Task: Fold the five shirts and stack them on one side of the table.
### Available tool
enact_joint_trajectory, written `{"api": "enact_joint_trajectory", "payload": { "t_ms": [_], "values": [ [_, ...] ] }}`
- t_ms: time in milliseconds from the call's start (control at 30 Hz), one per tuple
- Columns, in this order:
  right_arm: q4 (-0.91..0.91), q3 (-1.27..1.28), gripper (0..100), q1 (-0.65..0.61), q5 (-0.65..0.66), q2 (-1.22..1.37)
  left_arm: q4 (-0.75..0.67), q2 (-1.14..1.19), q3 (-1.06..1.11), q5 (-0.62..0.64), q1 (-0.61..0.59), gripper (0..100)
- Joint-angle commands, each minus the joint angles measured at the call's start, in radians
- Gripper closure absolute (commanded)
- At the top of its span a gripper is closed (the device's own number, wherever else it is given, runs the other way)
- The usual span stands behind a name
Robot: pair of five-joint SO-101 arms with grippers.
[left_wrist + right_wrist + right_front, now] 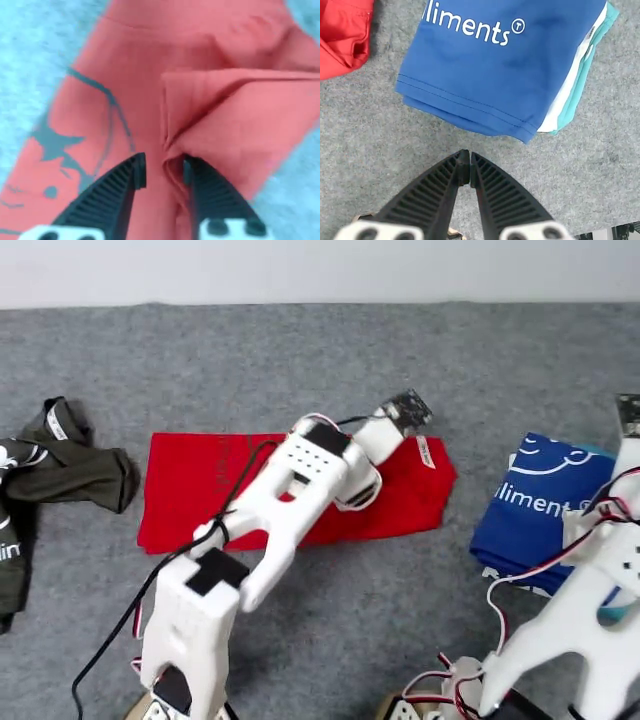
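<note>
- Red shirt [200,490]: lies flat near the middle of the grey worktop [400,360], spread lengthwise. A white neck label [425,452] marks one end. In the left wrist view, one flap of the red shirt [125,75] is doubled over the rest, and the fold runs in a raised crease towards the jaws. A dark printed figure shows on the single layer beside it.
- Left gripper [162,167]: its arm [290,500] reaches over the red shirt, with the wrist above the label end. The jaws stand a little apart. The ridge of the red fold sits in the gap and touches one finger [200,185], while the other finger is clear of the cloth. Whether the ridge is truly pinched cannot be told.
- Blue shirt [535,505]: folded, with white lettering uppermost, just off the red shirt's label end. A strip of bare worktop lies between the two. In the right wrist view the blue shirt [510,65] tops a small stack, and edges of a white and a teal garment [580,75] show beneath it.
- Right gripper [470,160]: held above bare worktop, near the edge of the blue shirt that faces the robot, with the red shirt [342,35] off to one side. The jaws are pressed together, tip to tip, with nothing between them.
- Dark olive shirt [60,470]: crumpled and unfolded, off the end of the red shirt opposite the label and apart from it.
</note>
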Motion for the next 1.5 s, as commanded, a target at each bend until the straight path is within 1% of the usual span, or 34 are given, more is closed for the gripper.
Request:
{"api": "enact_joint_trajectory", "payload": {
  "t_ms": [0,167,300,567,667,800,967,1033,1100,1300,1467],
  "values": [
    [0.031,-0.003,98.3,0.002,0.008,-0.027,0.021,0.026,-0.12,-0.072,-0.026,86],
    [0.033,-0.003,98.3,0.002,0.008,-0.028,0.1,0.101,-0.246,-0.094,-0.028,87],
    [0.033,-0.003,98.3,0.002,0.008,-0.033,0.184,0.114,-0.351,-0.12,-0.023,87],
    [0.033,-0.003,98.3,0.002,0.008,-0.036,0.496,0.074,-0.638,-0.123,0.008,87],
    [0.033,-0.003,98.3,0.001,0.008,-0.036,0.605,0.072,-0.717,-0.121,0.049,87],
    [0.033,-0.003,98.3,-0.028,0.008,-0.036,0.603,0.034,-0.679,-0.097,0.081,88],
    [0.033,-0.005,98.3,-0.064,0.008,-0.036,0.598,-0.015,-0.476,-0.098,0.149,89],
    [0.033,-0.005,98.3,-0.067,0.008,-0.036,0.594,-0.014,-0.424,-0.095,0.144,89],
    [0.033,-0.005,98.3,-0.067,0.008,-0.036,0.572,-0.012,-0.394,-0.094,0.114,90],
    [0.033,-0.003,98.3,-0.067,0.008,-0.028,0.511,-0.015,-0.384,-0.094,0.037,91],
    [0.033,-0.003,98.3,-0.068,0.008,-0.028,0.506,-0.012,-0.378,-0.092,0.026,85]
  ]
}}
